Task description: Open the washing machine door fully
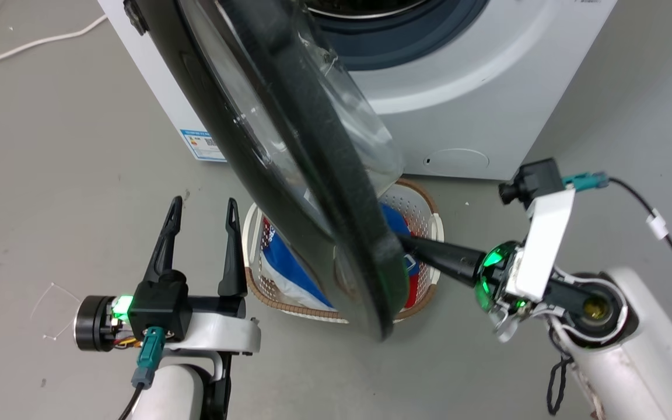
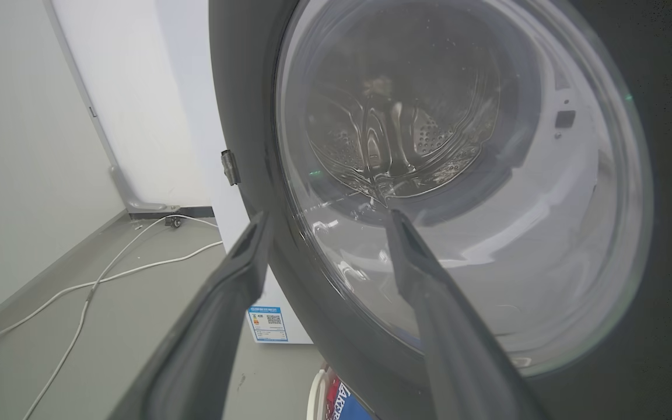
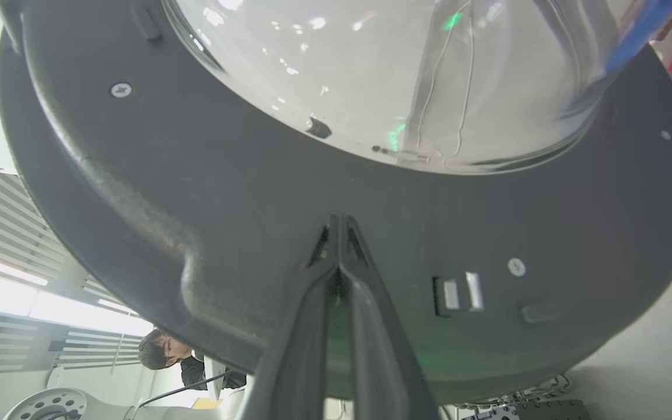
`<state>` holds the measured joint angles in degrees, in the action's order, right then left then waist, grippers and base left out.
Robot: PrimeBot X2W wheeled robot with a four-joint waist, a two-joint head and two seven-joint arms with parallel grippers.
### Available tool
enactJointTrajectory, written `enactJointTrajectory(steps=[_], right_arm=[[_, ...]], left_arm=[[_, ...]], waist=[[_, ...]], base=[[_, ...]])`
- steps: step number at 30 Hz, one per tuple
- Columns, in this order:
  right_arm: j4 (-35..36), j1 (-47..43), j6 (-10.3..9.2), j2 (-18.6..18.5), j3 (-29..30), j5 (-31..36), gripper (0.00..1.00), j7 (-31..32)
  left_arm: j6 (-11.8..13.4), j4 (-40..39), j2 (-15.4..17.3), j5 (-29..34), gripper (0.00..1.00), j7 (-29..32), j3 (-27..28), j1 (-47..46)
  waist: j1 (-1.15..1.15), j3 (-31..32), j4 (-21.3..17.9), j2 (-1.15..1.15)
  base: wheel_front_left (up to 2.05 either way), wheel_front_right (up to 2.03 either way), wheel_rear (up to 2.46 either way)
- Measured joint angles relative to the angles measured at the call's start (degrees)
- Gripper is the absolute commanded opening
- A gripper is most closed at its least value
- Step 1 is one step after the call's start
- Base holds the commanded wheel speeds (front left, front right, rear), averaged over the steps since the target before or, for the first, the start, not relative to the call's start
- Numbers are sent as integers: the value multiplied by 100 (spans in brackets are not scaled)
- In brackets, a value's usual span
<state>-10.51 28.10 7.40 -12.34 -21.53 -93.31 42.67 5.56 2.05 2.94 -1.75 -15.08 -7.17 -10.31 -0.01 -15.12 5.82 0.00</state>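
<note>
The washing machine door (image 1: 336, 192) stands swung out from the washing machine (image 1: 476, 105), hinged at the machine's left edge. In the head view it is seen almost edge-on, roughly square to the white front, with its lower rim over the laundry basket (image 1: 429, 205) on the floor. The step in hand looks like the push that swings the door wide, nearly done. The right end effector (image 1: 412, 245) has its two fingers pressed together with nothing between them. In the right wrist view the joined tips (image 3: 336, 224) appear to rest against the dark inner rim just below the glass bowl (image 3: 406, 76). The left end effector (image 1: 203, 204) is spread wide and holds nothing. It points at the door's outer face, and the left wrist view shows its fingers (image 2: 423, 274) near the glass, though I cannot tell whether they touch it. The next move probably calls for the right arm to open its gripper and pull back from the door, toward the robot's right.
</note>
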Motion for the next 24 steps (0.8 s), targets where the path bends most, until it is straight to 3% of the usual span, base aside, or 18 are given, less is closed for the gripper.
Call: enactJointTrajectory(steps=[12,17,24], right_arm=[[35,-773,0,377,-25,-55,0,-265],[62,-1081,0,468,379,-36,0,-802],[552,-1550,0,708,1156,135,0,-2007]], left_arm=[[-10,107,3,51,100,0,108,441],[-27,146,11,59,100,0,157,644],[-26,177,30,86,100,0,200,883]], waist=[[0,582,-72,0],[-1,858,-125,0],[0,1188,-225,0]], base=[[0,0,0],[0,0,0],[0,0,0]])
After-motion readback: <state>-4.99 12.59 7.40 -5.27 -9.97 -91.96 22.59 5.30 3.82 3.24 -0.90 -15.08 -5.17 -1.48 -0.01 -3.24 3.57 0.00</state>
